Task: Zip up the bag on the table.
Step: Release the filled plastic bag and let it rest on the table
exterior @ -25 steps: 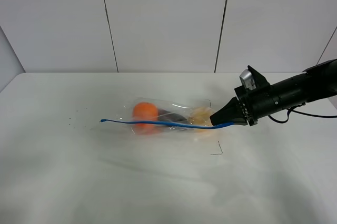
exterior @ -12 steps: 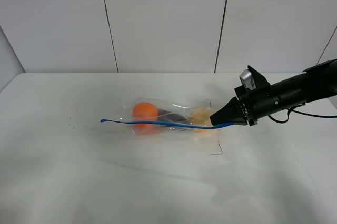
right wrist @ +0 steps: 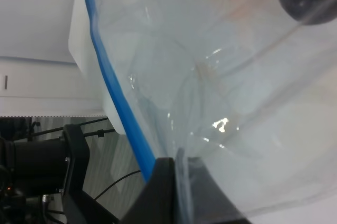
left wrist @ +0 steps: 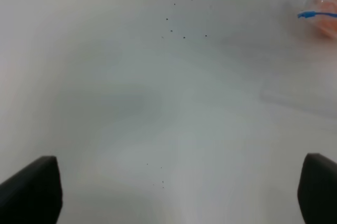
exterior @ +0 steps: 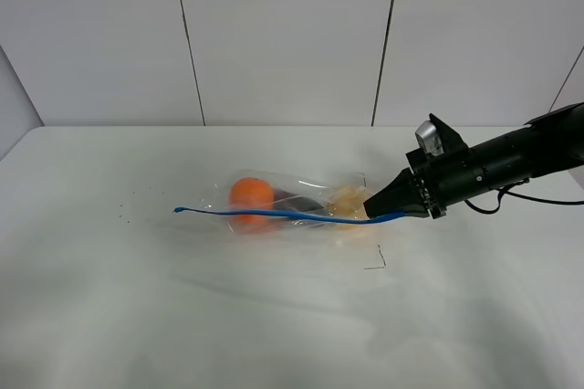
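Note:
The clear bag [exterior: 294,199] lies on the white table [exterior: 182,298], with an orange [exterior: 251,194], a dark eggplant [exterior: 297,198] and a yellow pear [exterior: 347,200] inside. Its blue zipper strip [exterior: 274,215] runs along the near edge. My right gripper [exterior: 389,207] is shut on the strip's right end. In the right wrist view the right gripper [right wrist: 181,192] pinches the bag [right wrist: 221,77] beside the blue strip [right wrist: 118,103]. My left gripper [left wrist: 174,197] is open and empty over bare table [left wrist: 158,103], well away from the strip's left tip [left wrist: 316,14]. It is out of the exterior view.
Several small dark specks [exterior: 128,206] dot the table left of the bag. A thin dark mark [exterior: 376,261] lies in front of the right gripper. A panelled white wall [exterior: 283,33] stands behind the table's far edge.

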Robot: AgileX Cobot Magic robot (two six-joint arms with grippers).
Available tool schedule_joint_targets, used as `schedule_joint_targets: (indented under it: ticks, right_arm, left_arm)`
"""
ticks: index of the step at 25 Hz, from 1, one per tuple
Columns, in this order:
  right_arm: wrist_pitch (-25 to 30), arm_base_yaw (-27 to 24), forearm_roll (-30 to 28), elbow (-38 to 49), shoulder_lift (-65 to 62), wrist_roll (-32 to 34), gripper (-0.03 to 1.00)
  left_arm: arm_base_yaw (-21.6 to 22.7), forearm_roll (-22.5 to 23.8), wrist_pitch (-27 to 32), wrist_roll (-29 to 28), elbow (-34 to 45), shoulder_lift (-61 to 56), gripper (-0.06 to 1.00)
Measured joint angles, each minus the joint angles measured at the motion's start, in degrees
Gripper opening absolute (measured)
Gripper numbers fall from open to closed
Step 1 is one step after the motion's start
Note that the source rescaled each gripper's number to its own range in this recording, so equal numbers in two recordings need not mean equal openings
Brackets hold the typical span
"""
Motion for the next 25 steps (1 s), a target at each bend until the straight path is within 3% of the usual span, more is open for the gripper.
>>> schedule_joint_targets:
  ticks: [1, 3, 5, 8, 14, 25]
  right_arm:
    - [0.0, 0.0, 0.0, 0.0, 0.0, 0.1, 0.07]
    - [0.0, 0.0, 0.1, 0.0, 0.0, 0.2, 0.31]
    - [0.0, 0.0, 0.3, 0.0, 0.0, 0.6, 0.70]
    - [-0.2, 0.0, 0.9, 0.0, 0.0, 1.6, 0.93]
    - [-1.3, 0.0, 1.3, 0.0, 0.0, 1.8, 1.00]
    - [-0.3, 0.0, -0.2, 0.0, 0.0, 2.6, 1.00]
  left_arm:
    - [0.0, 0.0, 0.0, 0.0, 0.0, 0.0, 1.00]
    - [0.0, 0.0, 0.0, 0.0, 0.0, 0.0, 1.00]
    - [0.0, 0.0, 0.0, 0.0, 0.0, 0.0, 1.00]
    - [0.0, 0.0, 0.0, 0.0, 0.0, 0.0, 1.00]
    - [0.0, 0.0, 0.0, 0.0, 0.0, 0.0, 1.00]
    - [0.0, 0.0, 0.0, 0.0, 0.0, 0.0, 1.00]
